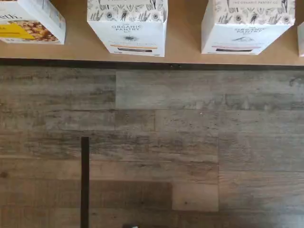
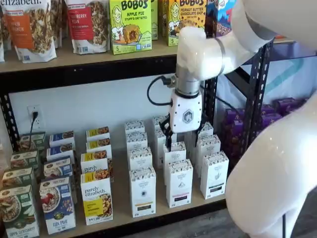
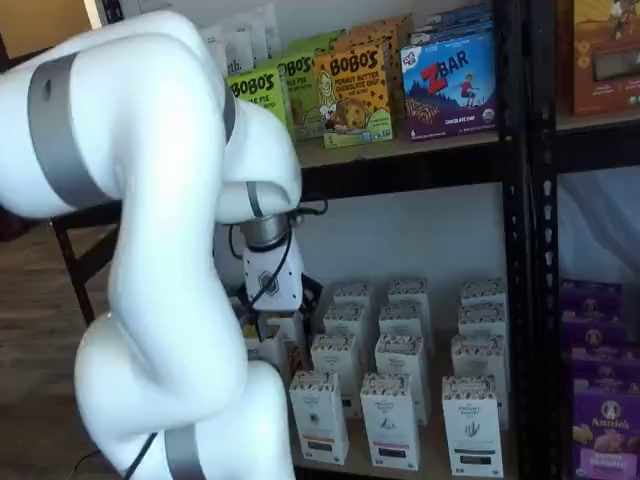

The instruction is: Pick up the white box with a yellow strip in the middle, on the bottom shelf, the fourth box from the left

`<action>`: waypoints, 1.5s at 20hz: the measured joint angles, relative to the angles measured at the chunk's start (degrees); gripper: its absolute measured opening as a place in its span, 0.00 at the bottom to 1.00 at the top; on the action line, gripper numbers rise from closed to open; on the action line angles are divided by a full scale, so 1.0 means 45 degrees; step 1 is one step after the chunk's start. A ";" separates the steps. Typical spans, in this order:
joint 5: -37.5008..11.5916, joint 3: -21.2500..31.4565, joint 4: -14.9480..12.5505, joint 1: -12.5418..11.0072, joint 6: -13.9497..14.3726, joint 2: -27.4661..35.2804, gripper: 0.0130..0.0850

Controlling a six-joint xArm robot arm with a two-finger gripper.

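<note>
1. The white arm (image 2: 277,163) reaches in front of the rack, carrying the claw high, probably to clear the carton tops.
2. The bottom shelf (image 2: 121,214) lies below the claw, with cartons in rows facing outward.
3. The white box (image 2: 142,191) with its yellow strip stands upright in the front row, below the claw and toward the purely elizabeth cartons (image 2: 96,201), untouched.
4. The claw (image 2: 185,136) hangs with fingers apart and empty, ready to straddle a carton.

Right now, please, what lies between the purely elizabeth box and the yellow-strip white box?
Nothing: the wrist view shows only bare bottom shelf between the purely elizabeth box and the white box.
</note>
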 joint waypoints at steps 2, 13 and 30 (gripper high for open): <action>-0.0531 -0.0006 0.0177 0.0105 -0.0040 0.0527 1.00; -0.3178 -0.0227 0.1187 0.0772 -0.0334 0.2806 1.00; -0.4694 -0.1662 -0.0484 0.1148 0.1420 0.5966 1.00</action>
